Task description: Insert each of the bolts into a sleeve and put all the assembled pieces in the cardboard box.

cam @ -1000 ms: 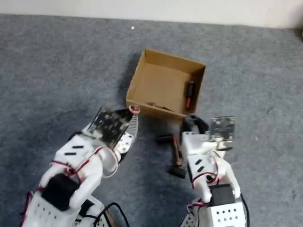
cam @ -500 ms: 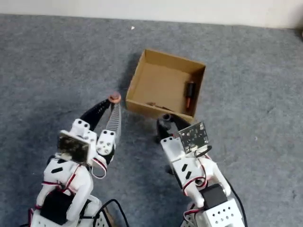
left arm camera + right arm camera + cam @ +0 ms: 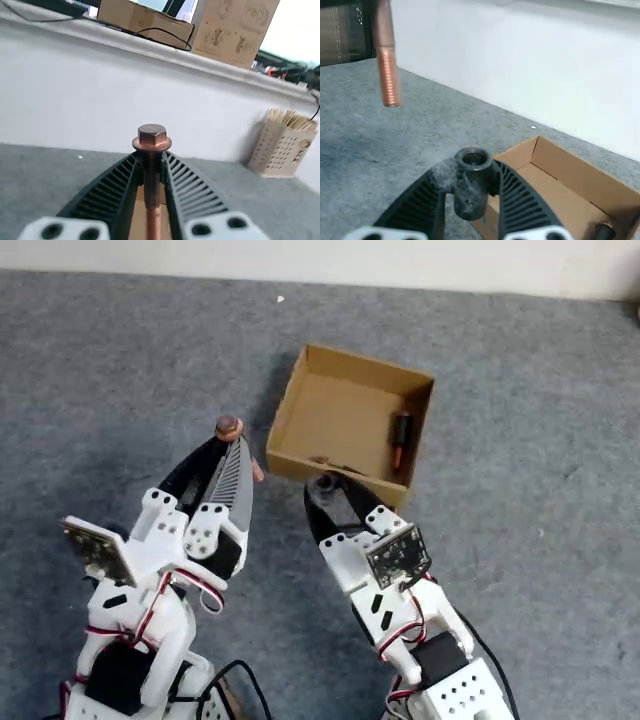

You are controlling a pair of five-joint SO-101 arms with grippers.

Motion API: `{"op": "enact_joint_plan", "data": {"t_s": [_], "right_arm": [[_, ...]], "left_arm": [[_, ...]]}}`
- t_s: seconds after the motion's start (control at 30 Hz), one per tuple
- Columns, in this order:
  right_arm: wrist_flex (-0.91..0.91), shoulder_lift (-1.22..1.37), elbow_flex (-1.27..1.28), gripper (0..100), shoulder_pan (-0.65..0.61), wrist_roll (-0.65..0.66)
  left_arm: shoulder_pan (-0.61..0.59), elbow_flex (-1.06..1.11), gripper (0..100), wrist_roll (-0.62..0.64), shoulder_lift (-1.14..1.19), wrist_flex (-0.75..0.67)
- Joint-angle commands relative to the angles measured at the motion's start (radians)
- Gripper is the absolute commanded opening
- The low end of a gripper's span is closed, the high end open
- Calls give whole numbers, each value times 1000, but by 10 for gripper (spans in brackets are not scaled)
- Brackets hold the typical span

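Note:
My left gripper [image 3: 232, 440] is shut on a copper bolt [image 3: 151, 175], held upright with its hex head [image 3: 229, 427] above the fingertips, left of the cardboard box [image 3: 300, 400]. My right gripper [image 3: 325, 487] is shut on a black sleeve [image 3: 472, 181], its open bore facing up, just in front of the box's near wall. In the right wrist view the bolt's threaded end [image 3: 388, 75] hangs above and to one side of the sleeve. One assembled bolt and sleeve [image 3: 401, 438] lies inside the box by its right wall.
Grey carpet covers the table, with a white wall along the far edge. In the left wrist view a perforated holder of wooden sticks [image 3: 283, 145] stands on the carpet by that wall.
Both arms lifted and tilted up. The left gripper carried the bolt up and left; the right gripper rose from the floor with the sleeve, moving left toward the bolt.

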Motion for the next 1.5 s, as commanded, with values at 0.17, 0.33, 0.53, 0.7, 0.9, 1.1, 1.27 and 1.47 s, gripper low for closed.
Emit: {"op": "enact_joint_plan", "data": {"t_s": [0.17, 0.33, 0.53, 0.7, 0.9, 1.1, 1.27, 1.47], "right_arm": [[10, -16, 119, 4, -18, 12], [39, -16, 119, 4, -27, 12], [41, -16, 119, 4, -27, 18], [58, -16, 119, 4, -28, 21], [84, -18, 119, 4, -76, 23], [84, -18, 119, 4, -77, 23], [85, -18, 116, 4, -77, 21], [85, -18, 119, 4, -76, 21]], "left_arm": [[142, 10, 5, 95, -31, -31], [211, 16, 5, 95, -31, -29], [229, 48, 5, 94, -31, -32], [229, 48, 5, 92, -31, -34], [222, 50, 5, 92, -31, -34], [220, 62, 5, 91, -31, -35], [220, 153, 5, -3, -36, -160], [217, 196, 5, -21, -38, -209]]}}
